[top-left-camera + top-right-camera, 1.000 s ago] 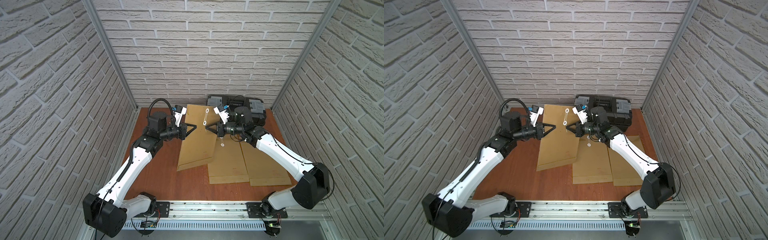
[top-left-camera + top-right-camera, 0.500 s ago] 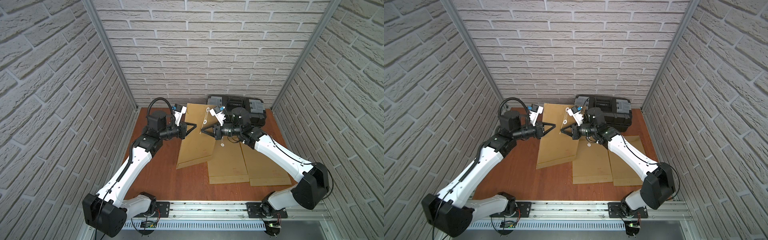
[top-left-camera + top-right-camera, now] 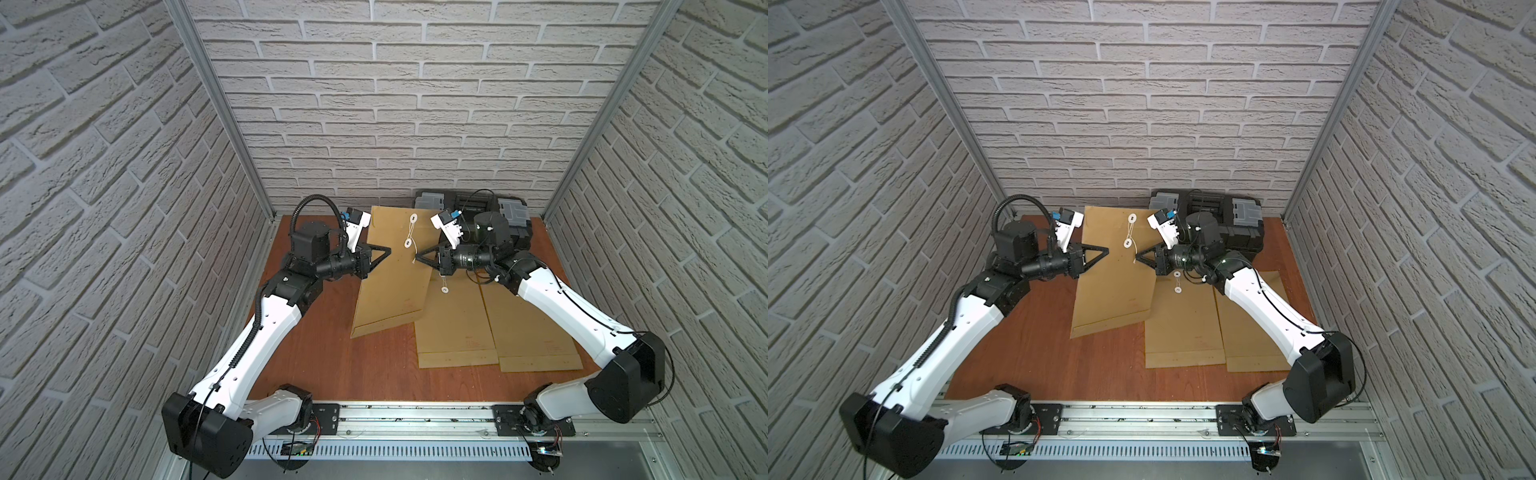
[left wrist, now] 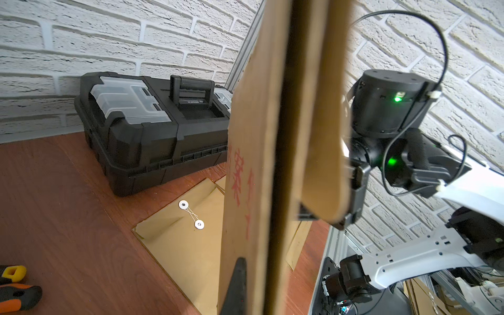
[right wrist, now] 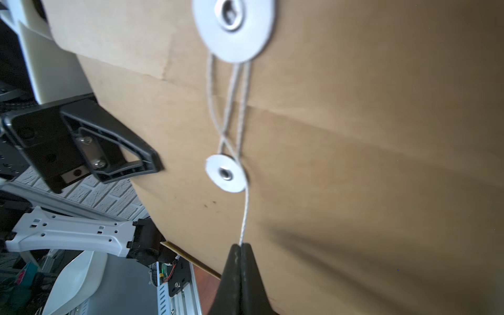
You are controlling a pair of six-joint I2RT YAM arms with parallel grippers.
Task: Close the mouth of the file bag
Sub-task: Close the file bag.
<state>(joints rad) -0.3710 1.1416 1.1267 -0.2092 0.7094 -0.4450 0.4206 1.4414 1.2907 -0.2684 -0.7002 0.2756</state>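
The brown wooden tabletop [image 3: 324, 357] was enclosed on three sides by brick-patterned walls. A black toolbox [image 3: 513, 214] was placed against the rear wall, behind the right arm.

The file bag [image 3: 390, 286], a tan paper envelope, was held up between the two arms, above the centre of the tabletop. Its near corner was seen to overlap one of the flat bags in both top views. Whether its near end touched the tabletop could not be determined. Its flap was folded down over the body.

Two further file bags [image 3: 453, 328] were laid flat and side by side on the tabletop, beneath the right arm.

The left claw [image 3: 386, 250] was fully closed on the edge of the file bag that faced the left arm. The right claw [image 5: 240, 248] was fully closed on the loose end of the string [image 5: 245, 215], just in front of the bag's face.

An upper disc [image 5: 234, 24] was fixed to the flap and a lower disc [image 5: 225, 173] to the body. The string was crossed between the two discs. From the lower disc it was drawn straight to the right claw.
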